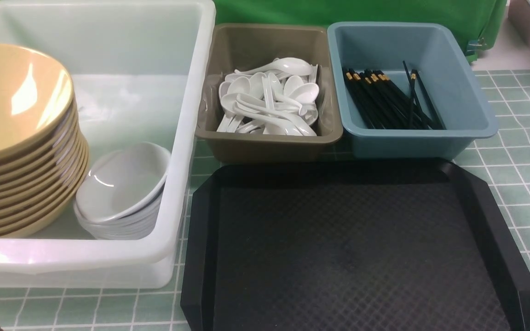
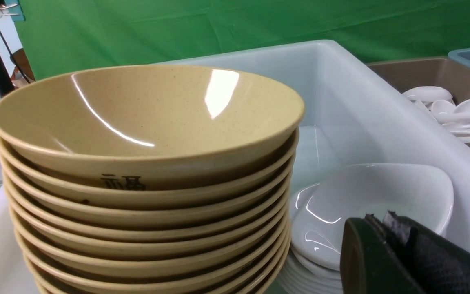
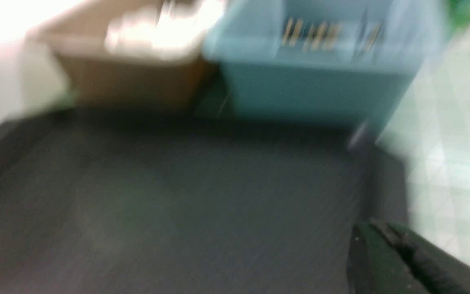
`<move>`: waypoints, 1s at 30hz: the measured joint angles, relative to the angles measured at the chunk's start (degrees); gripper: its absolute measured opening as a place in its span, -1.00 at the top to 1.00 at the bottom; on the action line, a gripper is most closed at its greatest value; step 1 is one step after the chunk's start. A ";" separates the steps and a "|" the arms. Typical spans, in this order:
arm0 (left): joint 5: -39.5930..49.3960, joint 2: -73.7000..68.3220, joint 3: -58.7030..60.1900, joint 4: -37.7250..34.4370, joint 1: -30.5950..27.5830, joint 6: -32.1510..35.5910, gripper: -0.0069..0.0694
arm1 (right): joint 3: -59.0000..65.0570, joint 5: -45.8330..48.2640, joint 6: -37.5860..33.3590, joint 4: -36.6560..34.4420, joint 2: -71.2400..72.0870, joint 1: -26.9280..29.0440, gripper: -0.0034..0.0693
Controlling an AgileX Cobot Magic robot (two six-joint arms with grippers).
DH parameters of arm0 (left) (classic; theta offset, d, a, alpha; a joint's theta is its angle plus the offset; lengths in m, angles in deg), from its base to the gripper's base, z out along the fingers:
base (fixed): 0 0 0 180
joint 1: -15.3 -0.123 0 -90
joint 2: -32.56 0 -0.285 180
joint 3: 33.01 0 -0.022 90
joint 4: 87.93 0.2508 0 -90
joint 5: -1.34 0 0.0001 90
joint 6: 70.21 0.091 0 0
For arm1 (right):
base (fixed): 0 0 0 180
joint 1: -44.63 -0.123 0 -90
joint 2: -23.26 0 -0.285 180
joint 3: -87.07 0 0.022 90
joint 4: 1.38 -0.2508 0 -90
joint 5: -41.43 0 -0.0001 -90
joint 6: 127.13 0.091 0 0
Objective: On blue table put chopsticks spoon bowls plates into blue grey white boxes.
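Black tray (image 1: pixel 352 248) at near centre bare, nothing left on it to sort. Everything else already boxed: tan bowls (image 1: pixel 16 138) stacked at the left of the white box (image 1: pixel 191 92), white plates (image 1: pixel 122 193) leaning just right of them in the same box; spoons (image 1: pixel 269 103) heaped in the grey box (image 1: pixel 269 138) beyond the tray; chopsticks (image 1: pixel 389 99) in the blue box (image 1: pixel 476 105) at far right, long axes running near to far, a couple crossed over the bundle. Left pincer (image 2: pixel 377 245) shut and holding nothing, low at the near edge of the white box, plates directly beyond its tip, bowls to their left. Right pincer (image 3: pixel 382 249) nearly shut, most likely on something thin, over the tray's near right corner in a blurred wrist view, blue box far ahead of it. No loose piece seen on the tabletop (image 1: pixel 513 165), so no further target for either arm; task judged complete but for whatever the right pincer holds, or awaiting fresh items. Should any piece appear, left arm nearer the white box, right arm nearer the blue.
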 joint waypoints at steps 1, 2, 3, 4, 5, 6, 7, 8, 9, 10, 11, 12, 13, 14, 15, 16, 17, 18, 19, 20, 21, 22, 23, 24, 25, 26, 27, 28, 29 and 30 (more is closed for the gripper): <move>-0.01 0.00 0.00 0.00 0.00 0.00 0.81 | 0.00 -0.07 -1.08 0.00 2.86 1.28 0.79; 0.01 0.00 0.00 0.00 0.00 0.00 0.81 | 0.00 -0.07 -2.13 0.00 5.53 2.93 0.79; 0.01 0.00 0.00 0.00 0.00 0.00 0.81 | 0.00 0.25 -2.48 0.00 7.08 4.24 0.79; 0.06 0.00 0.00 0.00 0.00 0.00 0.81 | 0.00 0.87 -3.02 0.00 9.30 5.53 0.79; 0.08 0.00 0.00 0.00 0.00 0.00 0.81 | 0.00 2.05 -3.43 0.06 10.65 7.10 0.78; -0.02 0.00 0.00 0.00 0.00 0.00 0.81 | 0.00 4.22 -3.43 0.18 11.39 9.08 0.78; -0.02 0.00 0.00 0.00 0.00 0.00 0.81 | 0.00 4.58 -3.43 0.23 11.39 9.33 0.78; 0.04 0.00 0.00 0.00 0.00 0.00 0.81 | 0.00 5.85 -3.43 0.23 11.53 10.11 0.78; 0.25 0.00 0.00 0.00 0.00 0.00 0.81 | 0.05 8.99 -3.43 0.29 11.66 11.69 0.78; 0.25 0.00 0.00 0.00 0.00 0.00 0.81 | 0.12 11.65 -3.43 0.29 11.69 12.78 0.78; 0.25 0.00 0.00 0.00 0.00 0.00 0.81 | 0.12 13.84 -3.43 0.36 11.74 13.47 0.78; 0.25 0.00 0.00 0.00 0.00 0.00 0.81 | 0.19 15.30 -3.87 0.40 11.73 13.90 0.78; 0.25 0.00 0.00 0.00 0.00 0.00 0.81 | 0.23 16.14 -4.40 0.40 11.73 14.20 0.78; 0.25 0.00 0.00 0.00 0.00 0.00 0.81 | 0.23 16.19 -4.69 0.42 11.73 14.28 0.78; 0.25 0.00 0.00 0.00 0.00 0.00 0.81 | 0.23 16.30 -5.22 0.47 11.73 14.51 0.78; 0.25 0.00 0.00 0.00 0.00 0.00 0.81 | 0.23 16.30 -5.27 0.47 11.73 14.51 0.78; 0.25 0.00 0.00 0.00 0.00 0.00 0.81 | 0.23 16.37 -5.36 0.47 11.73 14.68 0.78; 0.25 0.00 0.00 0.00 0.00 0.00 0.81 | 0.23 16.37 -5.40 0.47 11.73 14.67 0.78; 0.25 0.00 0.00 0.00 0.00 0.00 0.81 | 0.23 16.37 -5.46 0.47 11.73 14.67 0.77; 0.25 0.00 0.00 0.00 0.00 0.00 0.81 | 0.23 16.40 -5.46 0.47 11.73 14.67 0.77; 0.25 0.00 0.00 0.00 0.00 0.00 0.81 | 0.23 16.40 -5.46 0.47 11.73 14.67 0.77; 0.25 0.00 0.00 0.00 0.00 0.00 0.81 | 0.23 16.40 -5.46 0.47 11.73 14.67 0.77; 0.25 0.00 0.00 0.00 0.00 0.00 0.81 | 0.23 16.40 -5.46 0.47 11.73 14.67 0.77; 0.25 0.00 0.00 0.00 0.00 0.00 0.81 | 0.23 16.40 -5.46 0.47 11.73 14.67 0.77; 0.25 0.00 0.00 0.00 0.00 0.00 0.81 | 0.23 16.44 -5.46 0.42 11.73 14.67 0.77; 0.25 0.00 0.00 0.00 0.00 0.00 0.81 | 0.23 16.44 -5.46 0.42 11.73 14.67 0.77; 0.25 0.00 0.00 0.00 0.00 0.00 0.81 | 0.23 16.44 -5.46 0.42 11.73 14.67 0.77; 0.25 0.00 0.00 0.00 0.00 0.00 0.81 | 0.23 16.44 -5.46 0.42 11.73 14.67 0.77; 0.25 0.00 0.00 0.00 0.00 0.00 0.81 | 0.23 16.44 -5.46 0.42 11.73 14.67 0.77; 0.25 0.00 0.00 0.00 0.00 0.00 0.81 | 0.23 16.44 -5.46 0.42 11.73 14.67 0.76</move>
